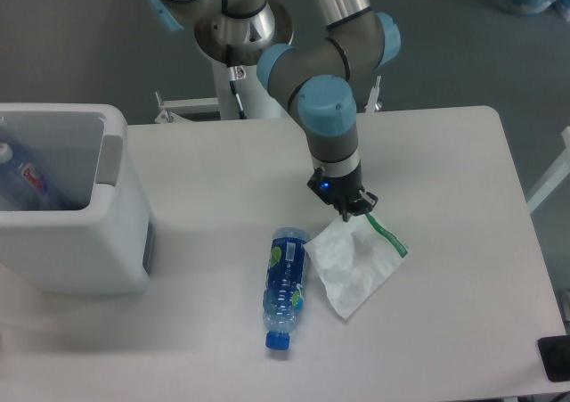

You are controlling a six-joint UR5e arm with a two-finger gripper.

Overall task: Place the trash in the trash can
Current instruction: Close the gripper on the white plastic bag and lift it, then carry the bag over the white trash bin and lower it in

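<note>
**While the wrapper's corner sits under the gripper, the bottle waits beside it**

Because the wrapper [358,264] is thin and flat, it offers no side to grab, and that likely explains why the gripper [350,211] stands at its upper corner, near the green stripe along the edge, and not over its middle. The sheet lies on the table [445,197] right of centre, wrinkled. The fingers point straight down and look drawn close together at that corner, but their tips are small and dark against the white plastic, so I cannot tell whether they pinch the sheet or only touch it.

Just beside the wrapper's left edge lies the bottle [285,284] on its side, blue cap toward the front of the table, apart from the gripper. Lying flat, it will roll if nudged, so it makes sense to deal with one item at a time.

Well to the left stands the trash can [76,215], its open top facing up and its grey panel on the rim nearest the arm. Something with a printed label already lies inside. Neither piece of trash on the table is in the can yet, so I judge the task to be at the pick-up step.
</note>
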